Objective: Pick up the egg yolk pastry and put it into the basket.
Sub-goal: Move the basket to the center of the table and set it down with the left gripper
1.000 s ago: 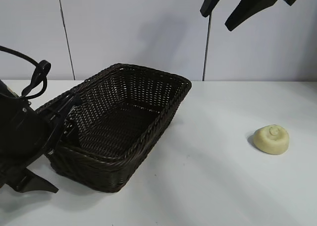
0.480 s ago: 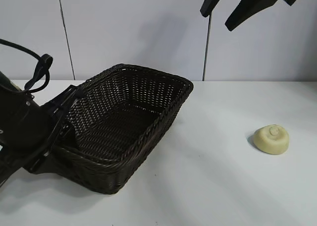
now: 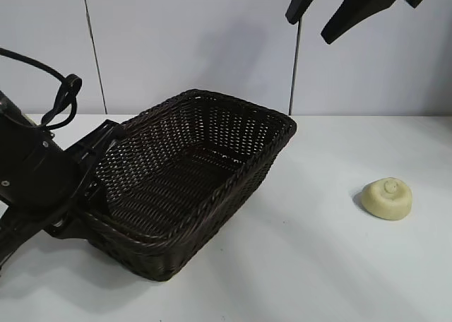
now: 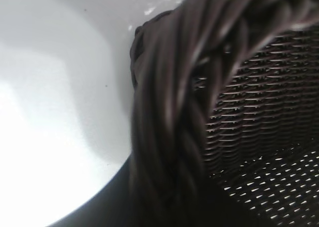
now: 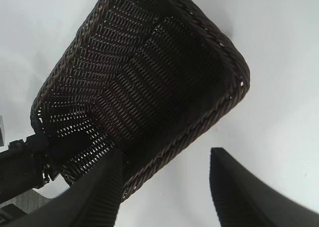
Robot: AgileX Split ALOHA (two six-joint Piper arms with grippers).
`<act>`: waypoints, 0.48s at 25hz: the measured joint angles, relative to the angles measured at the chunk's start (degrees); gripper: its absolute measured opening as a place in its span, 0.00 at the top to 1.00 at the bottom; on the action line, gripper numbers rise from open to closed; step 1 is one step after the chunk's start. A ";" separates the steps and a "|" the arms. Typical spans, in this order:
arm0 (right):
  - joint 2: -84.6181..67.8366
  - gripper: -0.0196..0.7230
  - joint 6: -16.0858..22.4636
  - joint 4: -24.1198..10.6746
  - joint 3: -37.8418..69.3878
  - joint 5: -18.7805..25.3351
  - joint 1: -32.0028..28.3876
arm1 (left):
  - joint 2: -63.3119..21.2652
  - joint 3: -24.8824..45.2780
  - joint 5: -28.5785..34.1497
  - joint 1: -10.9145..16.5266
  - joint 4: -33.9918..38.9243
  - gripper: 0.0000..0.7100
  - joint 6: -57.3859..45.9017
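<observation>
The egg yolk pastry (image 3: 386, 198), a small pale yellow bun with a knob, lies on the white table at the right, untouched. The dark woven basket (image 3: 233, 181) sits at the left centre with nothing in it, its near left end raised a little. My left gripper (image 3: 93, 168) is shut on the braided rim (image 4: 169, 112) at that end; the rim fills the left wrist view. High above the table hangs my right gripper (image 3: 332, 13), open and holding nothing. Its wrist view looks down between its fingers (image 5: 107, 187) on the basket (image 5: 219, 43).
The white table (image 3: 311, 265) runs from the basket to the pastry and on to the front edge. A pale wall with two vertical seams stands behind.
The left gripper has closed on the basket's rim. The basket has shifted to the right, toward the pastry, and its left end has risen. The right arm and pastry have not moved.
</observation>
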 joint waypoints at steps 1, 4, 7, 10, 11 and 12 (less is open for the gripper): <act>0.00 0.45 0.00 0.00 0.00 0.00 0.00 | 0.00 0.00 0.00 0.14 0.00 0.85 -0.05; 0.00 0.45 0.00 -0.05 0.00 0.00 0.00 | 0.00 0.00 1.06 1.66 0.00 0.86 0.00; 0.00 0.45 0.00 -0.05 0.00 0.05 0.00 | -0.18 -0.17 2.97 4.34 0.00 0.86 0.82; 0.00 0.45 0.00 -0.05 0.00 0.05 0.00 | -0.66 -0.43 5.27 6.96 0.00 0.86 4.57; 0.00 0.45 0.00 -0.05 0.00 0.05 0.00 | -0.71 -1.11 7.02 7.82 0.00 0.86 6.45; 0.00 0.45 0.00 -0.05 0.00 0.05 0.00 | -0.71 -2.22 8.90 8.61 0.00 0.86 8.59</act>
